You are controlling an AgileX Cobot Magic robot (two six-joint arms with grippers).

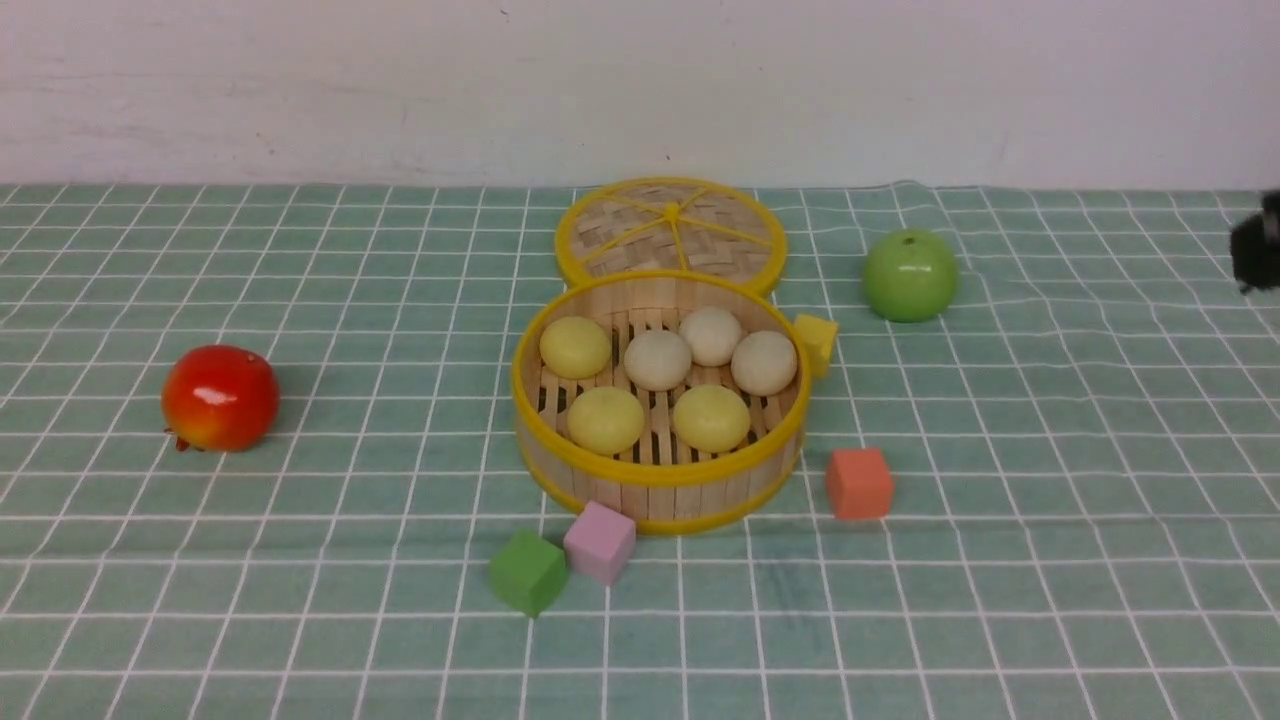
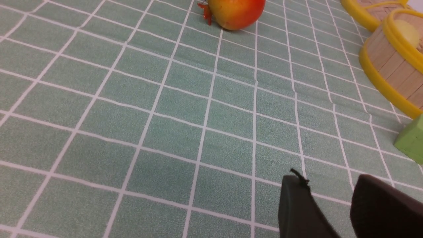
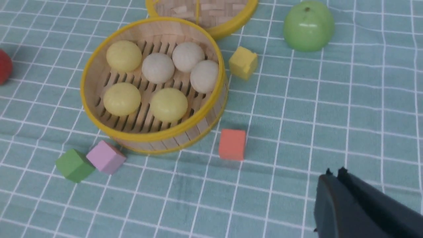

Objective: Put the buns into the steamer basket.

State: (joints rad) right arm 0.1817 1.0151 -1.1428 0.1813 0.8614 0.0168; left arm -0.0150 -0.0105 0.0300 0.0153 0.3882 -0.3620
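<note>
Sitting inside the steamer basket (image 1: 660, 470) are all six buns (image 1: 658, 359): three pale yellow, three cream. Basket stands mid-counter (image 1: 300, 600) on green checked cloth, its woven lid (image 1: 670, 232) flat just behind, rims touching. Right hand (image 3: 334, 175) pressed shut, empty, hovering above cloth well apart from basket. Left hand (image 2: 327, 188) held with a gap between its fingers, gripping nothing. Green apple (image 1: 909, 275) far right; red pomegranate (image 1: 220, 397) left
</note>
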